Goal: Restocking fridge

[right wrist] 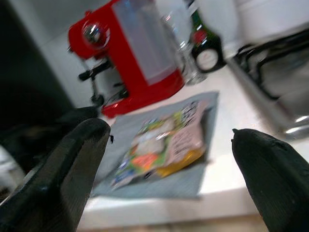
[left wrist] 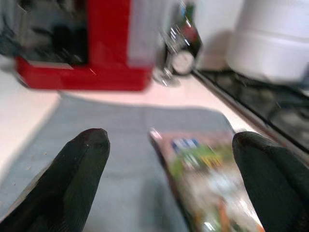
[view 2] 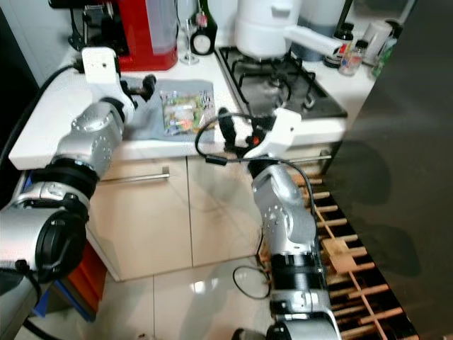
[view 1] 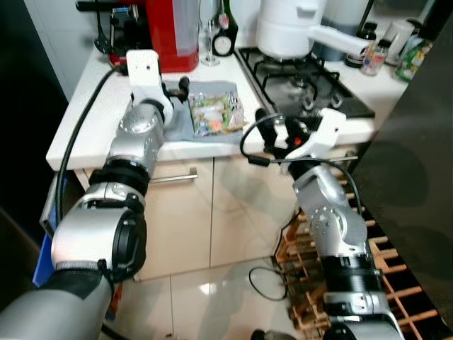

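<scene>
Kitchen corner: white worktop (view 1: 81, 117), cream cabinet fronts below, glossy tiled floor, black gas hob (view 1: 301, 81) at 1 o'clock.

Item 1. Food packet (view 1: 216, 113), the thing to restock. Flat, crinkly printed film, green and orange picture, pale label edge. Lies on a grey cloth (view 1: 180, 127), soft and matte, near the worktop's front edge at 12 o'clock.

Item 2. Left gripper (left wrist: 169, 159). Fingers spread wide, low over the cloth at the packet's 9 o'clock, holding nothing.

Item 3. Right gripper (right wrist: 169, 145). Fingers spread, empty, in front of the worktop edge at the packet's 3 o'clock, well short of it.

Item 4. Red coffee machine (view 1: 166, 28), hard glossy plastic, 11 o'clock. Stemmed glass (view 1: 209, 42) and dark bottle (view 1: 225, 28) just beside it, both thin and easily tipped. White pot (view 1: 287, 25) on the hob.

Risks, judged:
- Thin film offers little to pinch; closing fingers may slide over it or nip the cloth as well, dragging both.
- Packet sits near the edge; a push from the back could send it over.
- A high reach could knock the glass or bottle.
- Hard squeezing may crush the contents.
</scene>
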### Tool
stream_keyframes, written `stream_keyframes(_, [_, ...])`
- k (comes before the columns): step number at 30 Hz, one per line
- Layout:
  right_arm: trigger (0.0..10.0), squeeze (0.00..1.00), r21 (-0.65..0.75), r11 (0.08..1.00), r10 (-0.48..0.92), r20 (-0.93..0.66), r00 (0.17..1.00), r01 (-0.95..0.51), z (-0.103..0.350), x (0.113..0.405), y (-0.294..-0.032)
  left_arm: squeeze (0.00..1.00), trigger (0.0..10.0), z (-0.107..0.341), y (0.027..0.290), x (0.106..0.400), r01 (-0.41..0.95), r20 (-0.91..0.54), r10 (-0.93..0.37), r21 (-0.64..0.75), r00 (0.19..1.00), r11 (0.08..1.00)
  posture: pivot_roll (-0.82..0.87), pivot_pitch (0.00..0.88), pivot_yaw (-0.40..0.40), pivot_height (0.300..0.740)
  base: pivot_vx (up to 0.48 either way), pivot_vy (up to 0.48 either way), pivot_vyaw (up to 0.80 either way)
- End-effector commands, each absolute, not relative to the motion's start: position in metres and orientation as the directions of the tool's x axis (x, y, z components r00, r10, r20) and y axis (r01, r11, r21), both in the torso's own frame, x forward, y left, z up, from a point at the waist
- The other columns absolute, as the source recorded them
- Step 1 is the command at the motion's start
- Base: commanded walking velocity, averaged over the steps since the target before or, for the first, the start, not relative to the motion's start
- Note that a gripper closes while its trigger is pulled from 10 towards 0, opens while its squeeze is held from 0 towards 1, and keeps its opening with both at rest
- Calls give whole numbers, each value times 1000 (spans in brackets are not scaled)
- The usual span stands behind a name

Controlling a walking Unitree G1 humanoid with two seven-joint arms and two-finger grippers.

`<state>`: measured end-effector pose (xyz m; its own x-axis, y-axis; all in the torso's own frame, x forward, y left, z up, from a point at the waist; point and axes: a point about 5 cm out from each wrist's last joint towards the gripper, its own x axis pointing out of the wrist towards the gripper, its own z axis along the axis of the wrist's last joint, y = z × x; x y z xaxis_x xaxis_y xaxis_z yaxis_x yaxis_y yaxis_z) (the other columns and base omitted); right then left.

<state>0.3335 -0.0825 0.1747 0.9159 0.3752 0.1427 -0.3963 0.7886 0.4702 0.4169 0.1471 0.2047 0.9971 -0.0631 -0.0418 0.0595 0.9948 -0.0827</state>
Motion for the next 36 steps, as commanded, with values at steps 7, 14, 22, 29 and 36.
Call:
stream_keyframes(7, [10000,0,451,796,393,123,911,-404,177,319,-87,0,10000,206,142,418,88,-19,-89,-81,996,993,-216,0,-5,740,0,0,0])
stream_keyframes(14, [10000,0,181,911,350,132,927,-370,174,304,-97,0,10000,216,140,420,101,25,-101,-26,995,995,-225,0,0,740,0,0,0])
stream_keyframes(22, [10000,0,-15,982,187,257,948,-190,183,293,-119,0,10000,247,152,416,100,254,-94,-8,963,995,-210,0,39,740,0,0,0])
stream_keyframes(29, [10000,0,-6,993,113,243,964,-115,171,277,-135,0,10000,197,163,347,83,260,-68,-48,963,995,-151,0,0,740,0,0,0])
stream_keyframes(36, [10000,0,-10,994,109,156,982,-108,151,277,-156,0,10000,163,171,271,24,190,-38,74,981,997,-76,0,-51,740,0,0,0])
